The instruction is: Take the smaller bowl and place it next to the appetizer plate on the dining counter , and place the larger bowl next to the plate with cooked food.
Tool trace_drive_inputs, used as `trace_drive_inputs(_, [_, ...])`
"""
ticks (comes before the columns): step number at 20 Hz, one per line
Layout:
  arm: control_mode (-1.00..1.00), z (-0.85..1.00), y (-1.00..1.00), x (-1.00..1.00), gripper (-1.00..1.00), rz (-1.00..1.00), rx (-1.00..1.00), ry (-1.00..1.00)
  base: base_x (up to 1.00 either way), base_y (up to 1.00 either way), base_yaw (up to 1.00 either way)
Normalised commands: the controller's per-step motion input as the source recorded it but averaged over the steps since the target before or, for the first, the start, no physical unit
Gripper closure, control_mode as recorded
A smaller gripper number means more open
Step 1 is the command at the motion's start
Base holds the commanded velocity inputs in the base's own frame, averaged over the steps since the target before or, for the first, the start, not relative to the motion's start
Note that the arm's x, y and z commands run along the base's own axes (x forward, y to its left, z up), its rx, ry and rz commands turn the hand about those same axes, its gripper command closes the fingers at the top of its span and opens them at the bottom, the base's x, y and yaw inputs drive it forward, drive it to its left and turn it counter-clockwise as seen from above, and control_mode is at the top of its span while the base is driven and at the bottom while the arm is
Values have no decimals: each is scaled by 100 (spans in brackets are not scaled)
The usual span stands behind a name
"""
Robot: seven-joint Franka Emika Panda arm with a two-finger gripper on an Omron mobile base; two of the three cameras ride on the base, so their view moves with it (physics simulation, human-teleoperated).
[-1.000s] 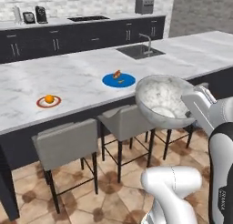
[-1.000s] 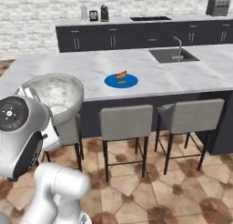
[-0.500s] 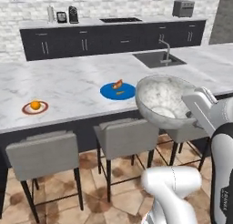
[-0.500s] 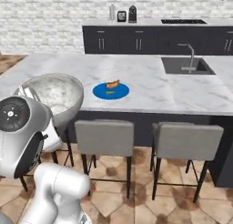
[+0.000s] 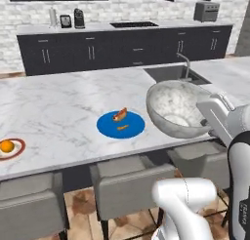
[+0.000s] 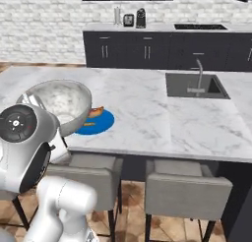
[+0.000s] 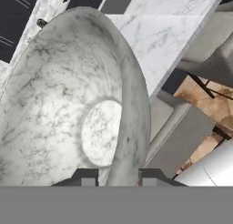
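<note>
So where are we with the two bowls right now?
Done: nothing is set down that I can see. In hand: the gripper holds the larger bowl by its rim, tilted, not yet beside the blue plate with cooked food. Left: placing it, then putting the smaller bowl by the appetizer plate.

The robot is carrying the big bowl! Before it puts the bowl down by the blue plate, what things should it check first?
1. Bowl held firmly: the larger bowl has its rim between the fingers of the gripper. Ok.
2. Bowl level: it tips to one side in the left base view. Not ok for setting down yet.
3. Blue plate found: the plate with cooked food lies near the front edge of the dining counter. Ok.
4. Free spot beside the plate: bare marble shows toward the sink. Ok.
5. Bowl over that spot: whether it hangs over the counter or over the stools by the edge, cannot tell.
</note>
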Motion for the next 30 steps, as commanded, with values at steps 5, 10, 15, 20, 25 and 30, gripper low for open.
trace_drive_inputs(5, [100, 0, 0, 0, 100, 0, 0, 0, 95, 1, 28])
trace_drive_inputs(10, [100, 0, 0, 0, 100, 0, 0, 0, 1, 18, 20])
trace_drive_inputs(15, [100, 0, 0, 0, 100, 0, 0, 0, -65, 94, -13])
trace_drive_inputs(20, [100, 0, 0, 0, 100, 0, 0, 0, -46, 98, -2])
trace_drive_inputs(25, [100, 0, 0, 0, 100, 0, 0, 0, 92, 53, 0])
trace_drive_inputs(30, [100, 0, 0, 0, 100, 0, 0, 0, 100, -47, 12])
